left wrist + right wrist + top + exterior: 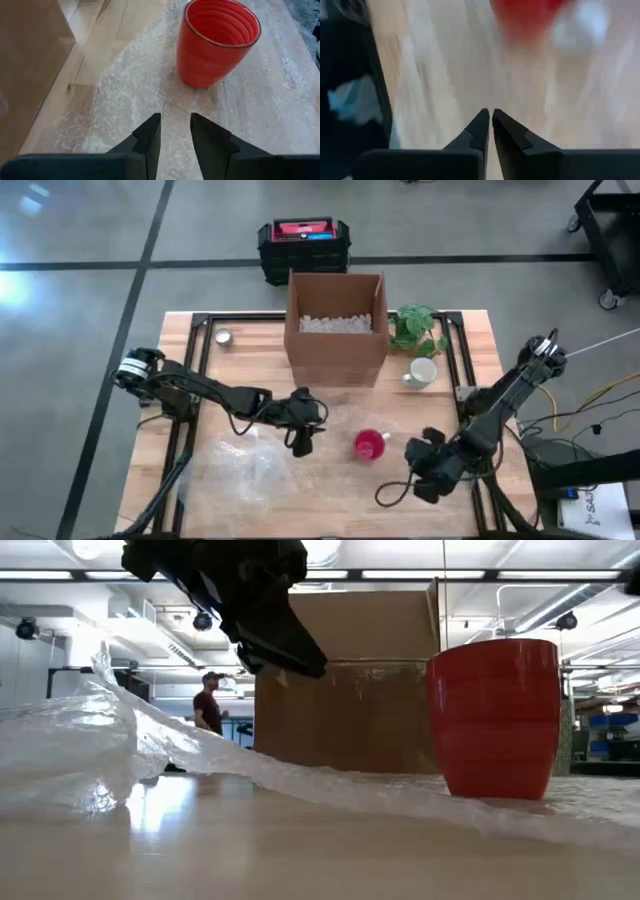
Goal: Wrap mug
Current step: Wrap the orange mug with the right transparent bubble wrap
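Right now the left gripper (303, 442) is hovering just above the table (465, 340) near its middle, its two dark fingers (150, 134) standing slightly apart with a narrow gap between them and nothing pinched. Under and ahead of those fingers a sheet of clear bubble wrap (125, 85) is lying flat on the wood, and the red mug (218, 41) is standing upright on that sheet, mouth up, just beyond the fingertips and apart from them. From table height the wrap (90, 745) is bunching up in a crumpled heap to one side while a thin layer is running under the mug (494, 718). Beyond the mug a brown cardboard box (335, 320) is sitting open with white packing filler inside, and a small green plant (417, 328) and a white mug (421, 372) are resting beside it. Over at the front right of the table the right gripper (425, 448) is moving, its fingers (480, 131) pressed nearly together, gripping nothing.
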`<state>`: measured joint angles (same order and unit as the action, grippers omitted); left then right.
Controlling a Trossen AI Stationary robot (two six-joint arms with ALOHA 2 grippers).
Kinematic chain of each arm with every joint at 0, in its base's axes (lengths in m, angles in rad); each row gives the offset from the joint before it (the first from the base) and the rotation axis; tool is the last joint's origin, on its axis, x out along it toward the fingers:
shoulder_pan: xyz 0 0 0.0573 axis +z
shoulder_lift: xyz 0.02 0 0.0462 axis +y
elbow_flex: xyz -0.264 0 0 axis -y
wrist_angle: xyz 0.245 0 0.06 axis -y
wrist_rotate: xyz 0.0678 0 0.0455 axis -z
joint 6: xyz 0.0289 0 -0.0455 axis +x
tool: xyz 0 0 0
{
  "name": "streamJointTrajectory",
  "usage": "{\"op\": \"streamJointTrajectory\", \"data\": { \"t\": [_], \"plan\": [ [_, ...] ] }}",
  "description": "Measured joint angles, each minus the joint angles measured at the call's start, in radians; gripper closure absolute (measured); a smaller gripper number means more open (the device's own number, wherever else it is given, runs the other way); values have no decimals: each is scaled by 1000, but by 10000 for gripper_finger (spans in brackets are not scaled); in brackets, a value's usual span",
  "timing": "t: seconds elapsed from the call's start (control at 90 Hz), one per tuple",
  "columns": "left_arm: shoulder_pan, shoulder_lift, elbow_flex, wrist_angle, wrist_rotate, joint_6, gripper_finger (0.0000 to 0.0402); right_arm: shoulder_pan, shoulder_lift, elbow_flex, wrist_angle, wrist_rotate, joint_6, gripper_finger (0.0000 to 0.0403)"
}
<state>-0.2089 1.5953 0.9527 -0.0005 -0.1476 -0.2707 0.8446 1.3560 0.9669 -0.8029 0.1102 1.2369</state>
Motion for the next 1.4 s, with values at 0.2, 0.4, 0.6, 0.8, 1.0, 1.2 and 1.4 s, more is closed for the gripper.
{"op": "streamJointTrajectory", "data": {
  "t": [0.2,0.4,0.6,0.8,1.0,1.2,1.4],
  "plan": [
    [0,1,0,8,0,1,326,177,72,-52,-1,-40,275,275],
    [7,1,0,25,0,34,324,238,162,-55,-5,34,284,203],
    [15,4,0,38,-1,34,327,110,114,47,-3,346,-20,189],
    [14,48,0,40,0,26,328,-114,123,192,34,327,-688,202],
    [13,56,0,42,0,14,327,-310,213,251,7,56,-894,224],
    [13,56,0,47,0,14,327,-380,297,254,-10,-65,-905,246],
    [13,56,0,60,0,16,324,-400,355,256,-6,-69,-938,287]
  ]
}}
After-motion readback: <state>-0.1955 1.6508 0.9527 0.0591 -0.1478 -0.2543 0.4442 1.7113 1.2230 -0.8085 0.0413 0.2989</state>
